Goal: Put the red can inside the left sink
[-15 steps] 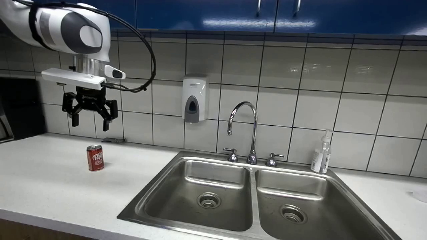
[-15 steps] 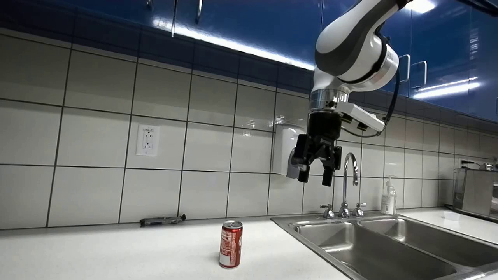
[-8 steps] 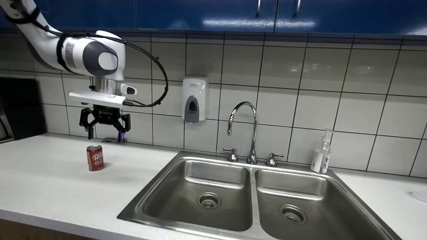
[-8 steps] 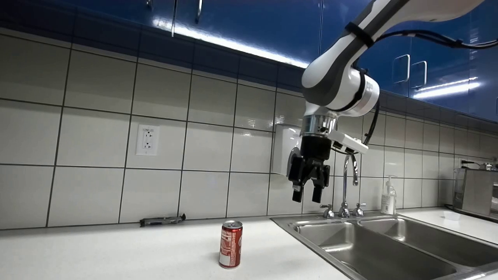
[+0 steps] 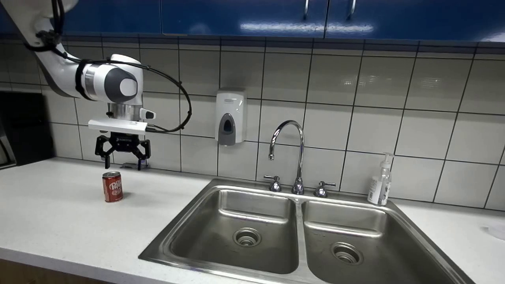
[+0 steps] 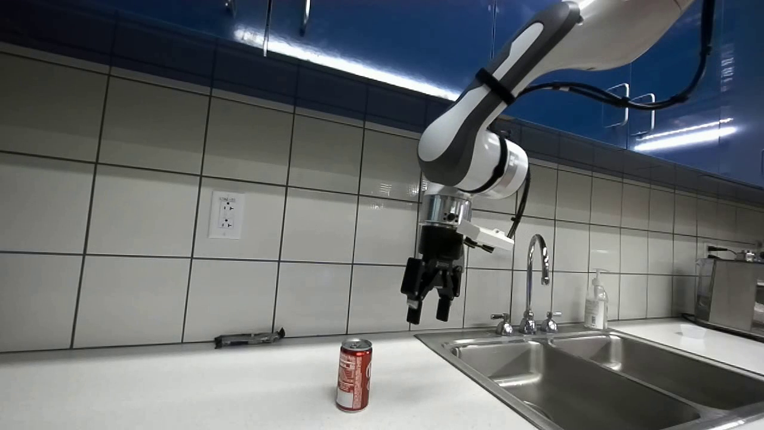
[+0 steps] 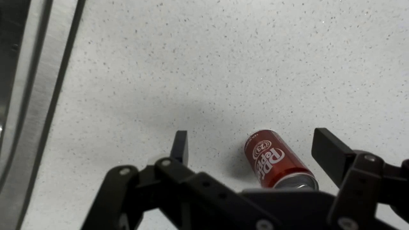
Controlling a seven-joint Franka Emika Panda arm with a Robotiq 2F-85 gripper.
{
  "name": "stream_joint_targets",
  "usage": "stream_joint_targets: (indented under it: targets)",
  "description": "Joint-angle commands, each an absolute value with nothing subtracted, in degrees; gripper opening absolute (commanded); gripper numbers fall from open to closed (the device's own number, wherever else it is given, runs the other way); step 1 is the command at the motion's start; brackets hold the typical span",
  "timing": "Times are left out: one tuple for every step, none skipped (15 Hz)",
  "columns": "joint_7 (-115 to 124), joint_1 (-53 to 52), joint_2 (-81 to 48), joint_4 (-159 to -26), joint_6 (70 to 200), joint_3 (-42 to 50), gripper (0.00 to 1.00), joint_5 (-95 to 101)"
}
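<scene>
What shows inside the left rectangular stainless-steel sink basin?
In an exterior view, a round metal drain shows in the floor of the left basin; its near inner wall is hidden below the front rim.

An upright red can (image 6: pixel 354 376), slim dark object (image 6: pixel 248 338), translucent item (image 6: pixel 692 330) and metallic appliance (image 6: pixel 733 294) share a speckled white tabletop (image 7: pixel 204 57).

Red can (image 6: pixel 354 375) stands on white counter (image 6: pixel 179 388); gripper (image 6: pixel 428 313), jaws apart, hangs at its two o'clock; left sink (image 6: pixel 588 383) lies at three.
</scene>
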State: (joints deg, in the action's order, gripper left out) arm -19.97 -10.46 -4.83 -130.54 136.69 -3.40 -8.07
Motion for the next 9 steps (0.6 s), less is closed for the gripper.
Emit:
stream_joint_targets:
  targets:
    - [-16.5, -10.0, -8.5, -126.1, 137.0, -6.2, 1.0, -3.9]
    - [-15.3, -10.2, -9.4, -125.1, 137.2, -6.5, 1.0, -2.5]
    - [-14.0, -10.4, -10.2, -124.1, 137.1, -6.8, 1.0, -1.1]
    - [-12.8, -10.4, -11.0, -123.2, 137.1, -6.9, 1.0, 0.1]
    - [-11.5, -10.5, -11.9, -122.1, 136.9, -7.1, 1.0, 0.6]
    - [-10.2, -10.5, -12.7, -121.3, 137.2, -7.2, 1.0, 0.8]
    - [-8.9, -10.5, -13.7, -120.3, 137.5, -7.5, 1.0, 0.2]
    - [-7.5, -10.7, -14.6, -119.5, 137.7, -7.6, 1.0, 0.1]
    - [-6.2, -10.8, -15.3, -118.9, 138.1, -7.8, 1.0, -0.2]
